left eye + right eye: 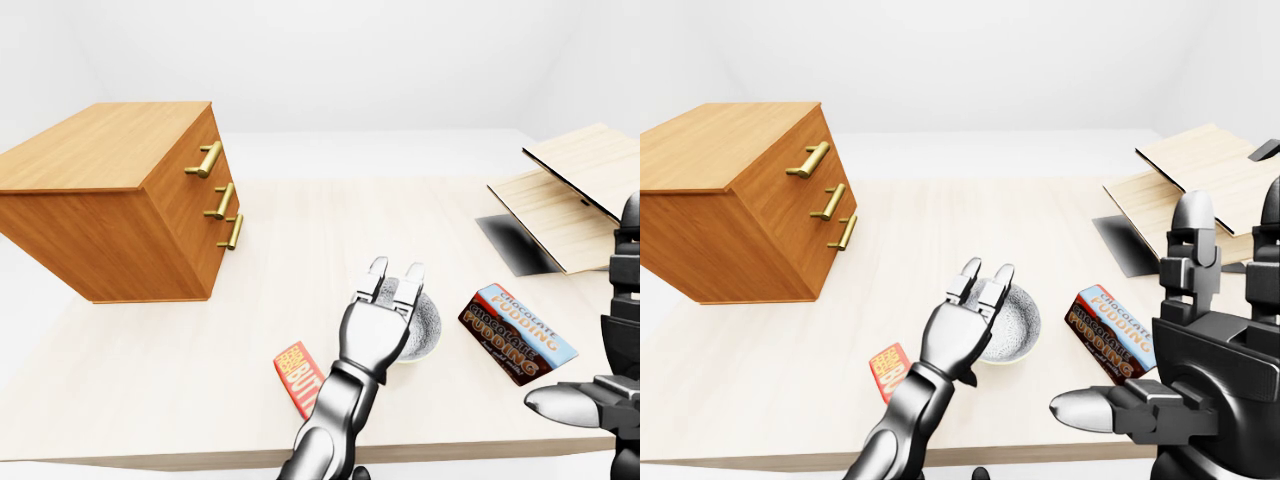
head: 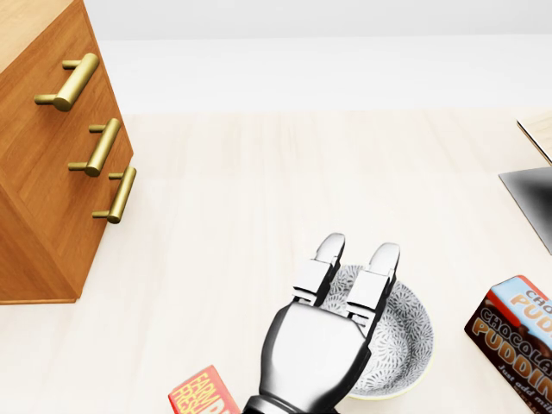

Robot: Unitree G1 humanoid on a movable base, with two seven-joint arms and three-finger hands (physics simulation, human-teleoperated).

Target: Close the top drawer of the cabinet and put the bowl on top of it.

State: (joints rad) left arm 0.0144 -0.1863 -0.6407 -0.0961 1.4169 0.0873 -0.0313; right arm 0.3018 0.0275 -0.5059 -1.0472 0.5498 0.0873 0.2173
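Near the lower edge of the table (image 2: 259, 190) in the head view, the left hand (image 2: 317, 349) hovers over the bowl's (image 2: 405, 335) left half, fingers straight and gripping nothing, far nearer than the open, empty right hand (image 1: 1185, 385), with the cabinet (image 1: 110, 180) well up-left.

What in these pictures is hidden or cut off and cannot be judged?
Bowl: the left hand covers its left part in the head view; contact cannot be told.
Pudding box: cut by the head view's right edge.
Red packet: cut by the head view's bottom edge.
Right hand: cut by the right-eye view's right and bottom edges.
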